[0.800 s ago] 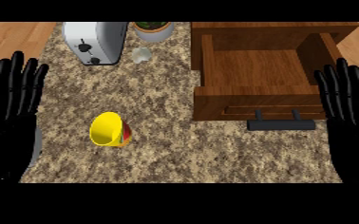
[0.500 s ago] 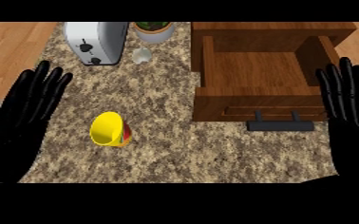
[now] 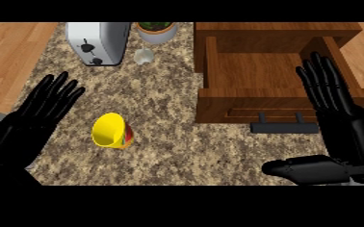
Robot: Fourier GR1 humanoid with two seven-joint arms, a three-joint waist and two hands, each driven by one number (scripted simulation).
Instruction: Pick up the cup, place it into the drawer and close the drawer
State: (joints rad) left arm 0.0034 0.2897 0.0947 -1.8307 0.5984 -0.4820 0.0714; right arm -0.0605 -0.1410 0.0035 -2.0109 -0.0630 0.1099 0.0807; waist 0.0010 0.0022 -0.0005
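The yellow cup (image 3: 111,131) lies tipped on its side on the worktop (image 3: 171,101), just beside the left hand (image 3: 39,111), whose fingers are spread and hold nothing. The right hand (image 3: 331,101) is open by the drawer (image 3: 263,77). A clumsy approach could roll the cup away.

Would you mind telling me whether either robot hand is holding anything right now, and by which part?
Nothing is held. The left robot hand and right robot hand are both open, and the yellow cup lies untouched on the counter.
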